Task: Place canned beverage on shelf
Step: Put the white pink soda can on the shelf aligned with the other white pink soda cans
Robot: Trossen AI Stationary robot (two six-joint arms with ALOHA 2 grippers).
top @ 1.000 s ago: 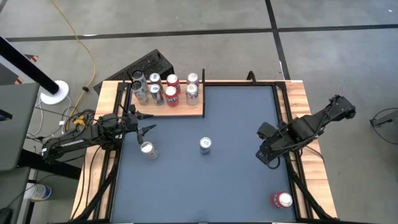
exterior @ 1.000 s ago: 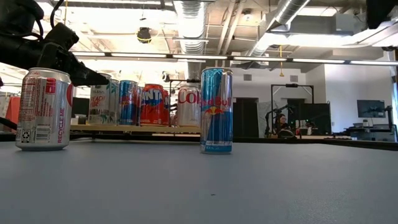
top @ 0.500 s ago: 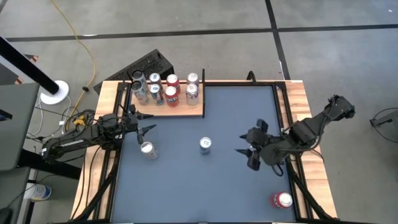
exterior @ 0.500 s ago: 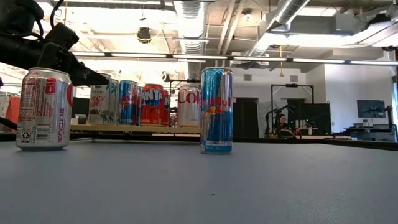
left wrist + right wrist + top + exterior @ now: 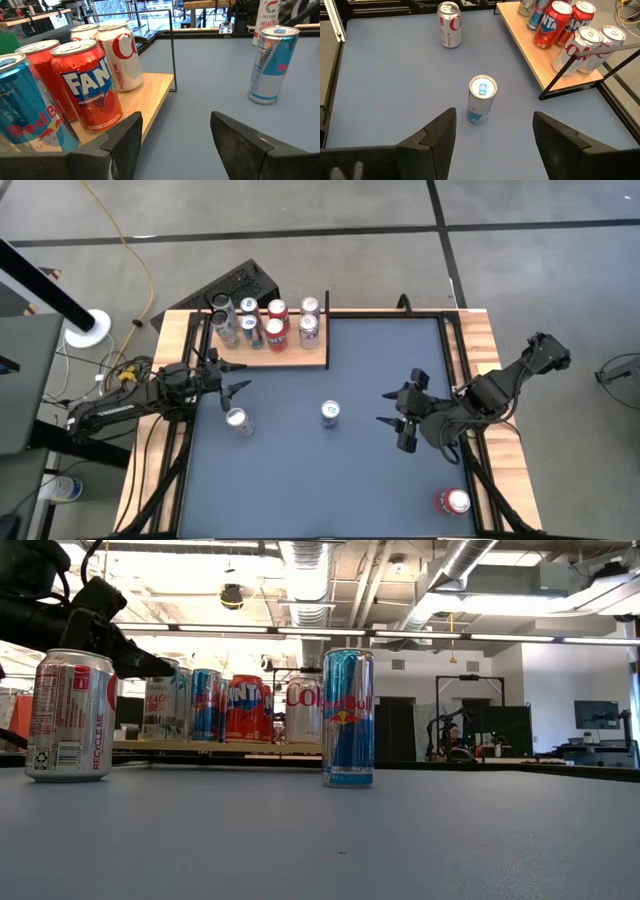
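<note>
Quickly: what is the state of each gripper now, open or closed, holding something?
Left gripper: open, holding nothing, beside the shelf.
Right gripper: open, holding nothing, above the table.

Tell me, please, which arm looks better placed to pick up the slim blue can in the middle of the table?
Probably the right. Its open claw faces the slim blue can with bare table between, while the left claw sits by the shelf, nearer the white can.
</note>
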